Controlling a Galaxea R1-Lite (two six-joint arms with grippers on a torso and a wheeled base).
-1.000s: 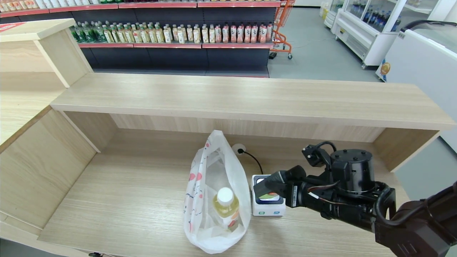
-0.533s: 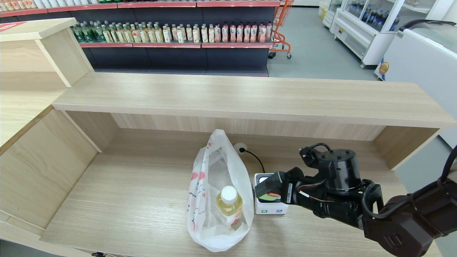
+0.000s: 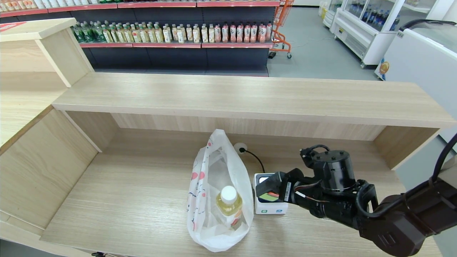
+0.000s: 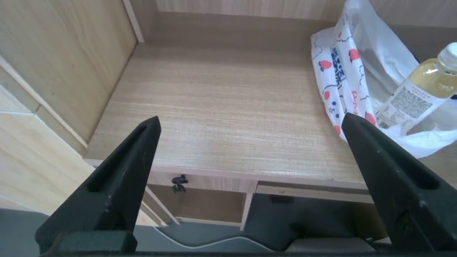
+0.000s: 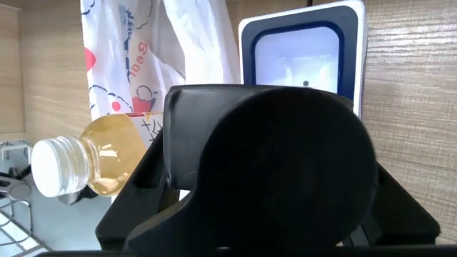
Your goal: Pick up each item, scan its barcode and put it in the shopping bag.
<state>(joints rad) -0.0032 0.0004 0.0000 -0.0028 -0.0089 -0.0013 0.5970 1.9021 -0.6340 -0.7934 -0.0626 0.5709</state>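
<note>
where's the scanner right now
In the head view, the scanner sits on the counter, against the shopping bag's right side, beneath the right gripper.

One shopping bag (image 3: 214, 160), one bottle (image 3: 228, 207) inside it — one white scanner (image 3: 271, 208) at the bag's 3 o'clock — all on one wooden counter (image 3: 125, 200).

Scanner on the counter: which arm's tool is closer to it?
Right. The right tool hovers just over the scanner; the left tool hangs off the counter's near edge, beyond the bag.
</note>
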